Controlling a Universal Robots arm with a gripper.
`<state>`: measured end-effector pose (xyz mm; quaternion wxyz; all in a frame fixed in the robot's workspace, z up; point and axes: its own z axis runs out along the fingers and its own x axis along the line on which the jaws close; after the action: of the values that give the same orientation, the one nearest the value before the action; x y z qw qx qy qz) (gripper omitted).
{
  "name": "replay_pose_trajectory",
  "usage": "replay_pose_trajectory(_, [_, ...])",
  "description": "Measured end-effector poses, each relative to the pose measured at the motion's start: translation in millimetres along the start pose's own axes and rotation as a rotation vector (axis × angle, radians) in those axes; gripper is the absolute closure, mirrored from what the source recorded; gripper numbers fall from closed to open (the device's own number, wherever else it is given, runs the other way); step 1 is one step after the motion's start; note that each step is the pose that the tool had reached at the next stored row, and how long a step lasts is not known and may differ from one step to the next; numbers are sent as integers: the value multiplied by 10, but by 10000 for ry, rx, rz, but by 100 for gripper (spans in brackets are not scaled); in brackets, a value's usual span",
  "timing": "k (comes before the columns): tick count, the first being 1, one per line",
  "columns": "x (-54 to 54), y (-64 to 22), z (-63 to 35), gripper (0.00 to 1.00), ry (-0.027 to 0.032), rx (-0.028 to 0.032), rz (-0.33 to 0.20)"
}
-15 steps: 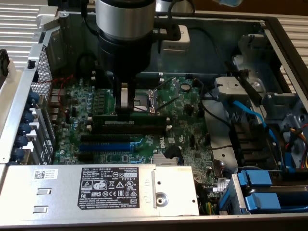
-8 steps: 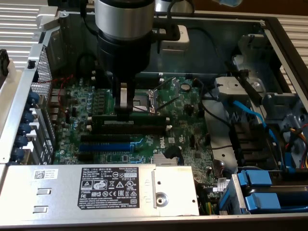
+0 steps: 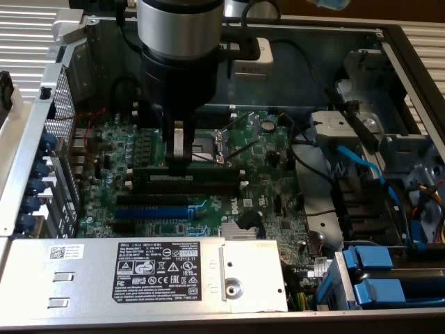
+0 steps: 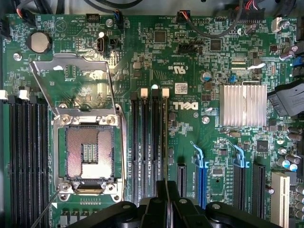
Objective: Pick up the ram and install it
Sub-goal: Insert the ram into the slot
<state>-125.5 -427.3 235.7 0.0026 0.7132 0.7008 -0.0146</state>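
The ram is a long dark green stick standing on edge across the motherboard, just in front of the open CPU socket. My gripper comes straight down onto it and is shut on the ram near its middle. In the wrist view the ram shows edge-on as a thin dark line running out from between my fingertips. It lies along the black slot farthest from the CPU socket. Whether it sits fully in that slot I cannot tell.
Three more black slots with white end clips lie beside it, and another bank past the socket. A silver heatsink, blue slots, the labelled metal cover, blue drive caddies and cables crowd the case.
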Motion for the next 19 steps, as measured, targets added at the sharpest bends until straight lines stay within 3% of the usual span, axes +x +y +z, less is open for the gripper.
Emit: replay_pose_trajectory(19, [-1,9,11,88,-2,41,-9])
